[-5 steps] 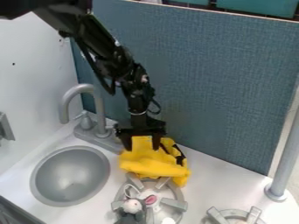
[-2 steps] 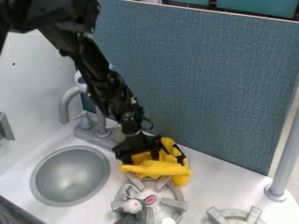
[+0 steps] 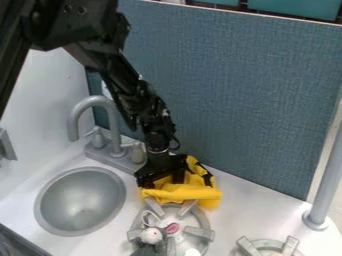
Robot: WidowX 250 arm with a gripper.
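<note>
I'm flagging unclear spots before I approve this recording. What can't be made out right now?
All in the camera view:
- Whether the gripper grips the yellow fabric thing: the gripper's own body and the folds hide the contact.
- The toy with a pinkish face: bottom edge cuts off its lower part.
- The right burner: bottom edge cuts it off.
- The small pink thing: too small to identify.

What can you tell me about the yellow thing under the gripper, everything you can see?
The yellow thing looks like soft, crumpled fabric, with a thick fold across its front and dark strips on its right part. It lies bunched on the white counter, between the blue-grey panel and the stove burner, its front by the burner's back prongs. The gripper is down at its back left, partly hiding it; whether it is gripped, I cannot tell.
</note>
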